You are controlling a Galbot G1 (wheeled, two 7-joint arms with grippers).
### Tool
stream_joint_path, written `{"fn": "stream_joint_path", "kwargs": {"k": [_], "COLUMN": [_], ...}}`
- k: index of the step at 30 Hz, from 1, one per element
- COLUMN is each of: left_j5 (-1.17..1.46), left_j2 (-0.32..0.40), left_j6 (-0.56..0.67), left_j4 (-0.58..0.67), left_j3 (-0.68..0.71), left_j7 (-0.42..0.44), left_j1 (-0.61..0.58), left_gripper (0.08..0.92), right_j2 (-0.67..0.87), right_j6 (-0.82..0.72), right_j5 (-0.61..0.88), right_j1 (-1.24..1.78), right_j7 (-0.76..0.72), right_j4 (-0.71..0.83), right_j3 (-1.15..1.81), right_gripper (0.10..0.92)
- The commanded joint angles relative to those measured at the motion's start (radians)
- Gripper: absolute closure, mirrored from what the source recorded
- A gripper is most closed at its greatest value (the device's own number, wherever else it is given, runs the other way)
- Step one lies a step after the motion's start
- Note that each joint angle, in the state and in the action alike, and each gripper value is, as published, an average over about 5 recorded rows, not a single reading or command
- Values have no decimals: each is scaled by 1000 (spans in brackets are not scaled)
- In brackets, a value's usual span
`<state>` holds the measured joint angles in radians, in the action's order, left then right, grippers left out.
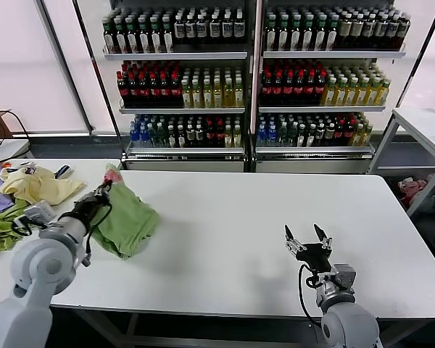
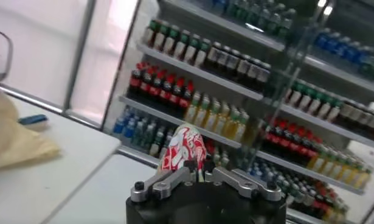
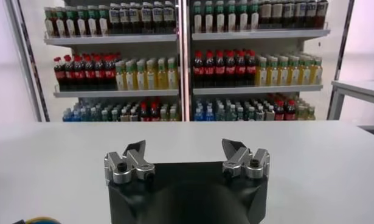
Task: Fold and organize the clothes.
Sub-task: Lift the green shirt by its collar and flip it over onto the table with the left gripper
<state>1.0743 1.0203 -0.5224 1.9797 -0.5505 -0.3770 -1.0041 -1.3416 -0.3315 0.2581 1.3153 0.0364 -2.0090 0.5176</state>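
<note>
A light green shirt (image 1: 127,217) hangs crumpled from my left gripper (image 1: 104,190) at the left part of the white table (image 1: 239,225), its lower part resting on the tabletop. The left gripper is shut on a fold of the shirt's red-pink print (image 2: 185,146), which sticks up between the fingers (image 2: 199,170) in the left wrist view. My right gripper (image 1: 307,235) is open and empty, held over the table's front right part, far from the shirt. In the right wrist view its fingers (image 3: 135,152) stand wide apart over bare tabletop.
A pile of other clothes, yellow (image 1: 36,185), purple and green, lies on a second table at the far left. Shelves of bottles (image 1: 246,72) stand behind the table. Another white table (image 1: 424,123) stands at the right back.
</note>
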Motion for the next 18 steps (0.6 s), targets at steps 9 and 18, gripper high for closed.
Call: {"fn": "stream_joint_path", "kwargs": {"k": [9, 18], "left_j5": [-359, -440], "left_j2": [450, 572], "left_j6": [5, 38], "left_j4": [-137, -329], "left_j3": [608, 680], "left_j7": [-85, -71], "left_j1": [103, 179], "left_gripper": [887, 887], "right_j2": [-16, 6], "right_j6": [3, 4], "right_j5": [-2, 0], "right_j1": [15, 18], "right_j7": [-1, -4], "right_j4": [-19, -29], "right_j3": [29, 53], "right_gripper": [203, 203]}}
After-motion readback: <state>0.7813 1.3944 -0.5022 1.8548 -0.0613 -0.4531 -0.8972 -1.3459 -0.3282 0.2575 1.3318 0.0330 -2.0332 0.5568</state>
